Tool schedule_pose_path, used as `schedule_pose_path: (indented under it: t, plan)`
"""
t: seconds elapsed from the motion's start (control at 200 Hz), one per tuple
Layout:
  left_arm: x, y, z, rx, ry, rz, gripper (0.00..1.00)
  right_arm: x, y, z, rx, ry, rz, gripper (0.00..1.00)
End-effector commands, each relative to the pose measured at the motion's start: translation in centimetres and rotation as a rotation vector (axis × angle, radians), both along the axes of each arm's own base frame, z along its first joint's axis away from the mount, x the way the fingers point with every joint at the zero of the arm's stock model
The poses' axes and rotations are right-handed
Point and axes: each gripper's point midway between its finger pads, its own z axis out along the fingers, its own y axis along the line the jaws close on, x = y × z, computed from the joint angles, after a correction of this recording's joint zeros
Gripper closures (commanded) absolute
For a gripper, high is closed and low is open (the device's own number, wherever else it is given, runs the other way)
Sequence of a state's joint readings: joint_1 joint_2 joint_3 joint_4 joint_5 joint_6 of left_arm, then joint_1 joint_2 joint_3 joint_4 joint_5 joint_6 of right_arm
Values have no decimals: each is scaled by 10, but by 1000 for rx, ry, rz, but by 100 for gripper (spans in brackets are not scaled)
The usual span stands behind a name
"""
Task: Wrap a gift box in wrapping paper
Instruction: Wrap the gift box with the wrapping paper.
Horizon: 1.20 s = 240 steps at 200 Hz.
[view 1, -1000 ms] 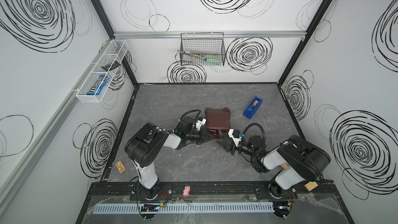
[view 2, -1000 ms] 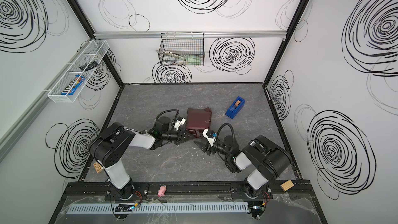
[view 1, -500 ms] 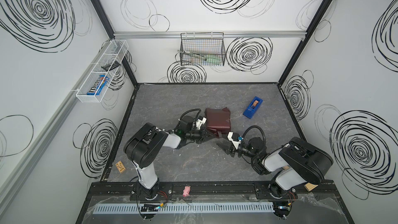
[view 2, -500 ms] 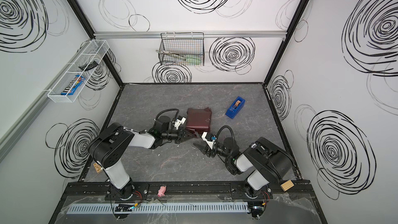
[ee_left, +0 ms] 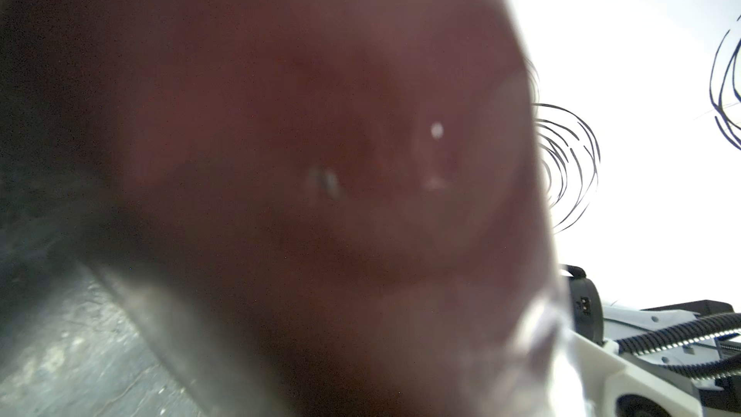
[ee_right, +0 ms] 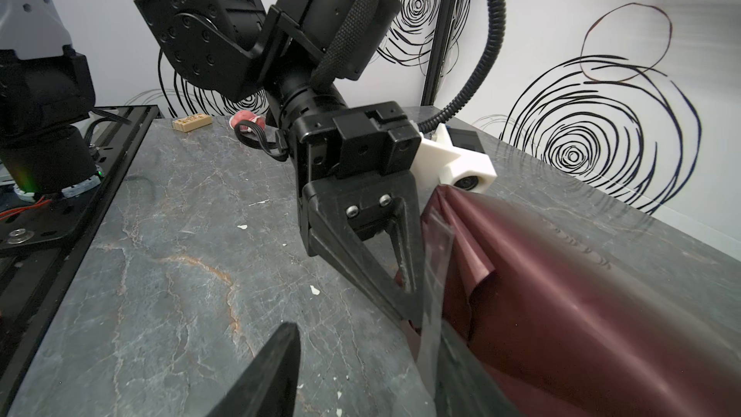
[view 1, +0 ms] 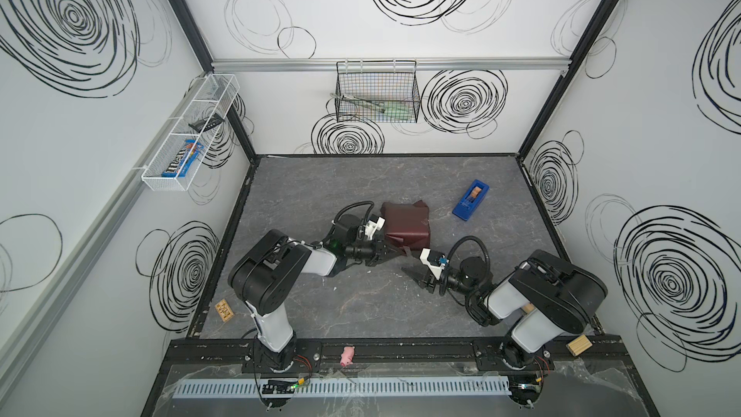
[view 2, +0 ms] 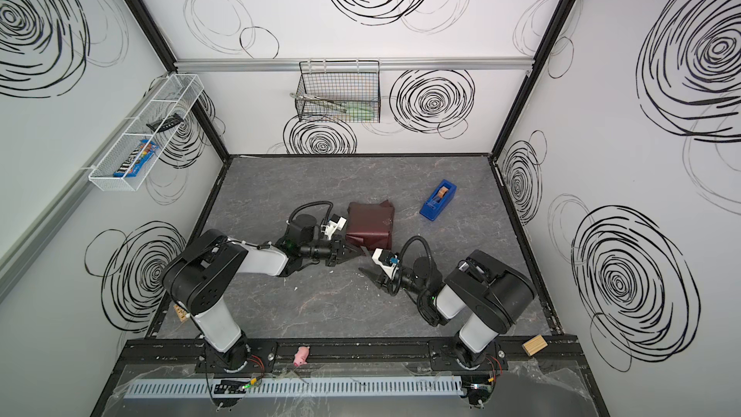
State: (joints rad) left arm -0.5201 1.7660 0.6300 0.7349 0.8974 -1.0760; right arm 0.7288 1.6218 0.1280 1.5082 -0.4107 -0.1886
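Wrapping paper (view 1: 405, 224) (view 2: 371, 224): maroon, folded into a box-shaped parcel on the grey table (view 1: 361, 178), approx. ctr, in both top views. The gift box is hidden under it, no surface vis. A pointed flap (view 1: 420, 204) stands up at the parcel's far right corner. Loose creased folds run along the near side in the right wrist view (ee_right: 561, 294). Re the left gripper (view 1: 395, 252): closed, tips together, low at the parcel's near edge. The right wrist view (ee_right: 407, 306) shows the tips touching the paper's bottom corner at table level. Cannot tell whether any paper is pinched between them. A clear strip (ee_right: 435, 270) hangs alongside one finger of that gripper, against the paper. Left wrist cam: view mostly filled w/ blurred maroon paper (ee_left: 280, 154), very close to the lens. Re the right gripper (view 1: 417, 278) (view 2: 373, 274): open, nothing between the fingers, low over the table. It sits near the parcel's near right corner but apart from it, pointing toward the left gripper. Blue tape dispenser (view 1: 471, 199) stands on the table to the right of the parcel, apart from it.
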Motion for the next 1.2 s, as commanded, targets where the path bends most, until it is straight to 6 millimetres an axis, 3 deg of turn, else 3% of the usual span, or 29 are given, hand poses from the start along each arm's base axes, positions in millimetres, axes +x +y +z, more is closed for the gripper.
schedule_pose_path:
  t: [0.0, 0.115, 0.31, 0.6, 0.886, 1.046, 1.196]
  plan:
    - [6, -3, 27, -58, -70, -24, 100, 10, 1, 21, 50, -94, 3, 44]
    - [6, -3, 27, -59, -69, -28, 100, 13, -1, 28, 70, -131, 21, 44]
    - [7, -2, 27, -67, -69, -29, 100, 20, -2, 21, 67, -125, 31, 44]
    - [8, -2, 27, -80, -63, -25, 100, 7, -2, 26, 79, -138, 80, 44]
    - [5, -1, 18, -64, -54, -14, 100, 0, -6, 44, 102, -113, 75, 43]
    - [2, -2, 11, -52, -52, -12, 100, -3, -6, 48, 86, -73, 77, 43]
    - [-3, -4, 3, -37, -50, -16, 100, 4, -7, 53, 76, 78, 46, 43]
